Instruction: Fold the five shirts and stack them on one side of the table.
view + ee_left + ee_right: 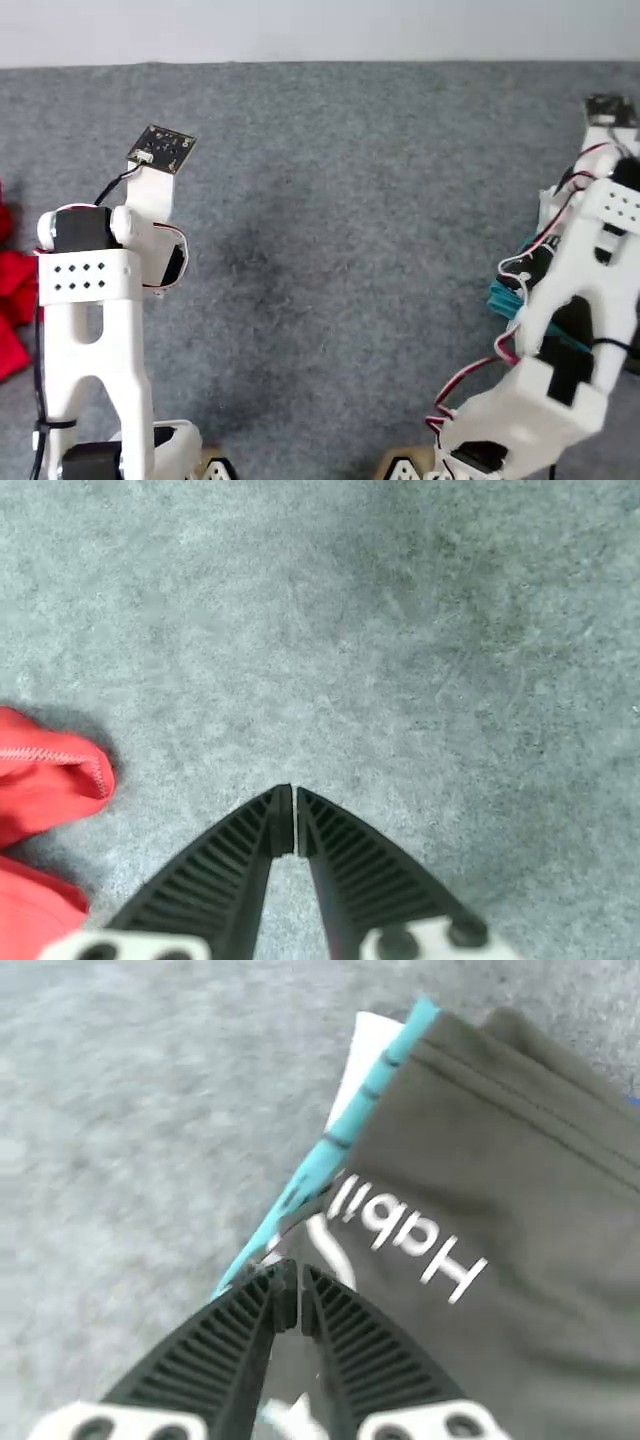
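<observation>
Both are pressed together: my left hand (pixel 296 792) near the red shirt (pixel 45 770) at the left edge of the worktop (pixel 330 200), my right hand (pixel 299 1270) above the dark grey shirt (pixel 500 1210) at the right edge.

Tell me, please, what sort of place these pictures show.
Probably a robotics test bench: two white arms stand at a table covered in grey felt-like cloth, with a red shirt at one edge and a dark grey shirt at the other, before a plain pale wall.

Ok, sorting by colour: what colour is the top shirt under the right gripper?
Top shirt: dark grey-green, white lettering; best in the right wrist view.
</observation>
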